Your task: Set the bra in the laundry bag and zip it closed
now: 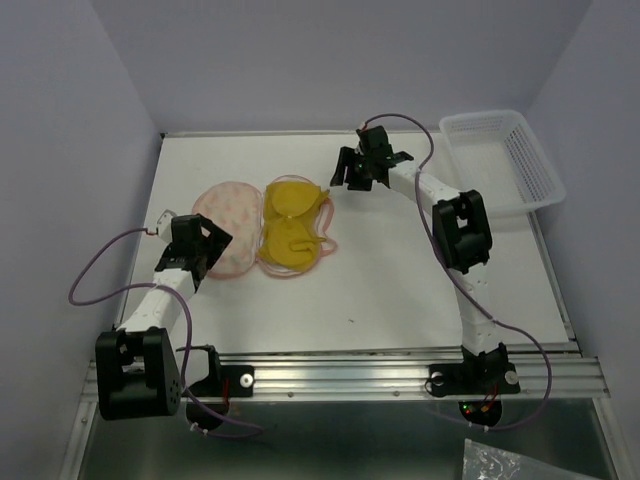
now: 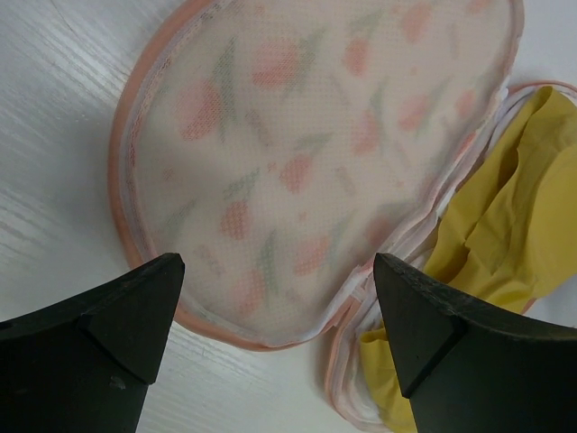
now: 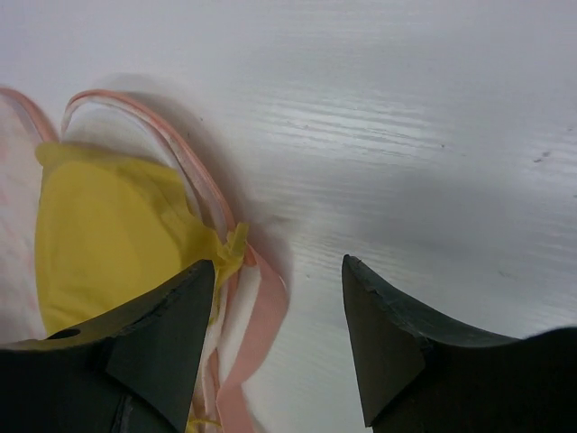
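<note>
**Bra loaded, bag open: fold lid, then zip**

Top view: left claw [image 1: 205, 248] hovers over the near end of the bag [image 1: 225, 225], fingers apart, holding nothing. The bra [image 1: 290, 225] lies just right of this claw, in the bag's right half. The patterned lid [image 1: 222, 212] is flopped open flat on the worktop [image 1: 400, 290], under and just beyond the claw. Right claw [image 1: 355, 172] is off the bag's far right corner with the bra to its near left. Can't tell its spread here. A basket [image 1: 505, 160] sits well off to its right.

Left wrist: left claw [image 2: 279, 316] is spread wide and empty. The lid [image 2: 315, 153] sits between and ahead of the fingers. The bra [image 2: 509, 225] is bunched beyond the right finger, just past the lid's inner edge.

Right wrist: right claw [image 3: 275, 343] is spread and empty, over bare worktop [image 3: 406, 135]. The bra [image 3: 108, 234] is ahead of the left finger. A yellow bit laps the pink edging [image 3: 257, 316] beside that finger.

Step, as I judge it: the insert looks done and closing hasn't started. The next move calls for pinching the lid's outer edge and flipping it right over the bra. The stray yellow bit needs tucking first so it stays out of the zip. The zip pull isn't visible.

Writing: none readable, only a pink floral print on the lid.
</note>
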Controlling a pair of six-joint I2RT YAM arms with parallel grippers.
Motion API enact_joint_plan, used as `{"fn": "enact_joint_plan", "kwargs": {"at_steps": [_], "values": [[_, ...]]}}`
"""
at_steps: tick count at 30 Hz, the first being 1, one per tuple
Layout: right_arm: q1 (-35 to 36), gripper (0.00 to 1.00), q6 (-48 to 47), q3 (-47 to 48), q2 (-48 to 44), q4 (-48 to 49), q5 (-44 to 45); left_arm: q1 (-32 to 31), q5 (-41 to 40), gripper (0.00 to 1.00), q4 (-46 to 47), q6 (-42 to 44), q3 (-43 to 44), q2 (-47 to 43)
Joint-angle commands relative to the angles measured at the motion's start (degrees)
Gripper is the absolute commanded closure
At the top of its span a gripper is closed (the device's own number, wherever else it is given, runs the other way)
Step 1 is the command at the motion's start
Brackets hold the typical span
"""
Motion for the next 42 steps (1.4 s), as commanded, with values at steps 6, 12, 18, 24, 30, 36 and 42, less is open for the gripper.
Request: {"fn": "enact_joint_plan", "kwargs": {"at_steps": [6, 12, 18, 24, 30, 36, 42], "values": [[0.6, 0.40, 8.4, 11.3, 8.9, 3.7, -6.5, 0.0, -0.5, 0.01, 3.2, 2.1, 1.1, 4.6], [0.6, 0.68, 9.7, 10.7, 9.6, 4.9, -9.6, 0.0, -0.4, 0.01, 3.2, 2.6, 1.7, 7.2], [0.6, 0.68, 10.4, 7.0, 8.0, 7.6, -13.5, 0.0, -0.5, 0.01, 3.2, 2.8, 1.7, 7.9], [0.6, 0.74, 11.2, 6.0, 8.3, 7.8, -14.8, 0.0, -0.8, 0.01, 3.2, 2.8, 1.5, 7.4], [0.6, 0.99, 10.2, 4.7, 6.5, 8.5, -16.4, 0.0, -0.4, 0.01, 3.2, 3.0, 1.4, 6.5], [1.2, 0.99, 8.9, 4.0, 5.3, 9.5, -21.3, -0.1, -0.7, 0.01, 4.6, 2.9, 1.7, 7.4], [2.2, 0.99, 9.1, 3.2, 4.8, 12.1, -26.5, -0.1, -1.8, 0.01, 6.0, 3.0, 1.1, 10.2]]}}
